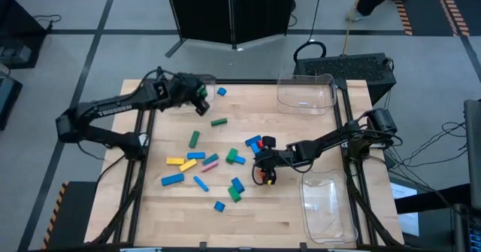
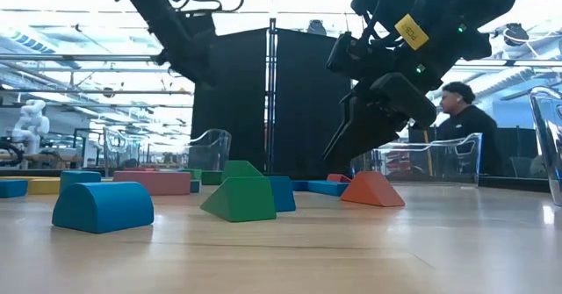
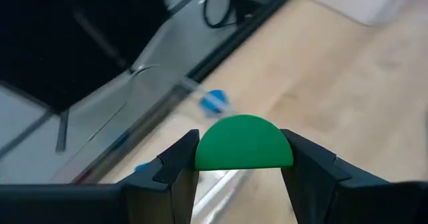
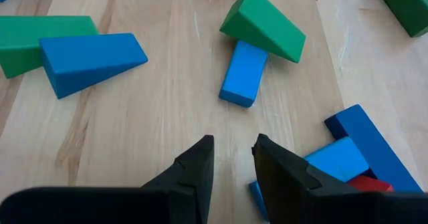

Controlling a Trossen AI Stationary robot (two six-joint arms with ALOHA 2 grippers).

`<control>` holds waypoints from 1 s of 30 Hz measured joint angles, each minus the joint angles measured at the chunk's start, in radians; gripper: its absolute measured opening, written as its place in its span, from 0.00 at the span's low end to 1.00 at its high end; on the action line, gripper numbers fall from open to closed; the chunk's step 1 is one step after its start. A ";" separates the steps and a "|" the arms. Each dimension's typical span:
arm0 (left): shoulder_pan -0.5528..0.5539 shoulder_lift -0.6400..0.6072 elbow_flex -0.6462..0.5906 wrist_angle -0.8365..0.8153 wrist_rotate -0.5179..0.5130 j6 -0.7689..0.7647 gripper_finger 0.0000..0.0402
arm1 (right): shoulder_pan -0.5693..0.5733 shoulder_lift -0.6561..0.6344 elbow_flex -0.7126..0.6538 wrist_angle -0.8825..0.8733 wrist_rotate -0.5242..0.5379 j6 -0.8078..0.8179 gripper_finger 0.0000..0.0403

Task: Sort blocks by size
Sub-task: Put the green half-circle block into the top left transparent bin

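My left gripper [image 3: 244,138] hangs over the table's far left part [image 1: 201,103], shut on a green half-round block [image 3: 244,144]. My right gripper [image 4: 233,145] stands low over the table's middle [image 1: 264,174]. Its fingers are narrowly open, with bare wood and part of a blue block showing between them. Loose blocks lie around it: a blue bar [image 4: 244,73], a green wedge [image 4: 264,23], a blue wedge [image 4: 90,57] and a blue and red cluster [image 4: 354,150]. More blocks [image 1: 197,160] lie scattered across the table's middle. An orange wedge [image 2: 373,190] lies beside my right gripper [image 2: 373,118]. My left gripper pinches the green half-round block between its two fingers. They sit on the block's two opposite ends [image 3: 200,154], where the curve meets the flat side. The curved side faces away from the gripper. The block is lifted clear of the table.
Clear plastic trays stand at the far right [image 1: 306,92], the near right [image 1: 328,207] and the far left corner [image 1: 213,81]. A lone blue block [image 1: 221,92] lies near the far left tray. A person [image 2: 465,123] shows beyond the table.
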 joint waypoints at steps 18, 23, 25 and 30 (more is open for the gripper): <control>0.376 0.222 0.000 0.006 0.165 -0.068 0.45 | 0.000 0.000 0.000 -0.001 0.000 0.008 0.25; 0.413 0.284 0.000 -0.001 0.210 -0.065 0.45 | 0.000 0.000 0.000 -0.003 0.000 0.008 0.25; 0.421 0.304 0.000 -0.003 0.217 -0.063 0.45 | 0.000 0.000 0.000 -0.008 0.000 0.008 0.25; 0.428 0.349 0.000 -0.022 0.234 -0.047 0.45 | 0.000 0.000 0.000 -0.010 0.000 0.008 0.25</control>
